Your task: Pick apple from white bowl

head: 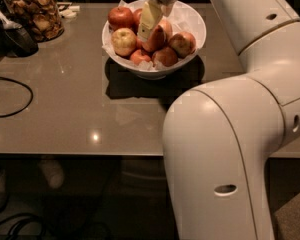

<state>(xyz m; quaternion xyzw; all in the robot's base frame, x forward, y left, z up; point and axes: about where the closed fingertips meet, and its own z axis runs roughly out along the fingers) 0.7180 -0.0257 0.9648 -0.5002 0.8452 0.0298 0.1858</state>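
The white bowl (190, 21) stands on the grey table near its far edge, lined with white paper and piled with apples. The apple (158, 37), red-orange and the biggest, lies in the middle of the pile. My gripper (150, 20) hangs from above into the bowl, its pale yellow tip resting against the upper left side of that apple. A pale yellow apple (124, 41) lies at the bowl's left, with a dark red apple (121, 16) behind it. My large white arm (225, 134) fills the right foreground.
A glass jar (35, 11) with brown contents stands at the far left. A dark object (15, 36) is beside it, and a black cable (12, 96) loops on the table's left. The table's front edge runs across the lower middle.
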